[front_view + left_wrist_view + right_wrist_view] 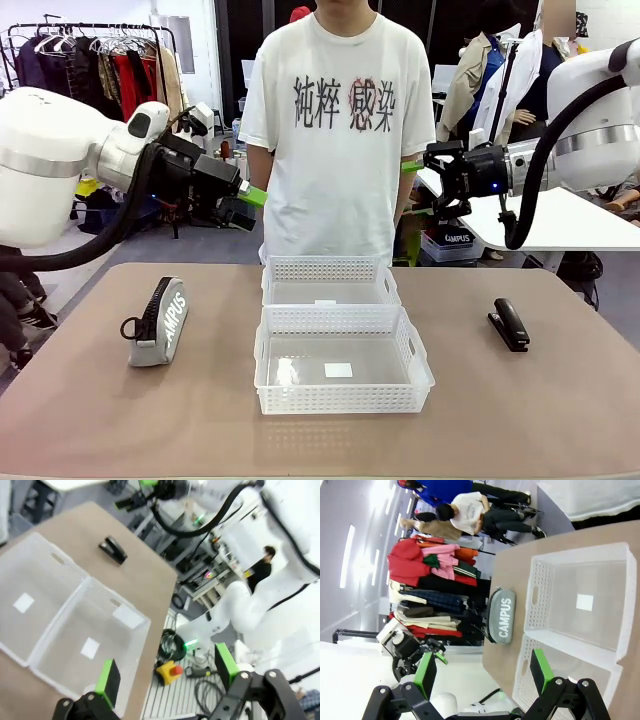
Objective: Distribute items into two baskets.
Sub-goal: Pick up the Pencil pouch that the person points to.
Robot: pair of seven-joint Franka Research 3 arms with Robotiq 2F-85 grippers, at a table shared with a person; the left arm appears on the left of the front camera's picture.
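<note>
Front view: two baskets stand touching at the middle of the table [100, 420], the far basket [330, 268] at twelve o'clock of the near basket [340, 400] (clock read on the tabletop, twelve toward the person [340, 150] standing at the far side); each shows a small white label on its floor; the grey pouch [158, 322] rests on the table at nine o'clock of the near basket, apart from it, its "CAMPUS" lettering turned toward the baskets; the black stapler [509, 323] lies flat at three o'clock, well apart from both baskets; the left gripper [248, 203] hangs in the air at ten o'clock, beyond the far table edge, jaws spread and nothing between them; the right gripper [420, 180] hangs at two o'clock, likewise spread and holding nothing. Left wrist view: green pads [107, 680] stand wide apart, with the baskets and stapler beyond them. Right wrist view: pads again wide apart, with the pouch and both baskets beyond.
</note>
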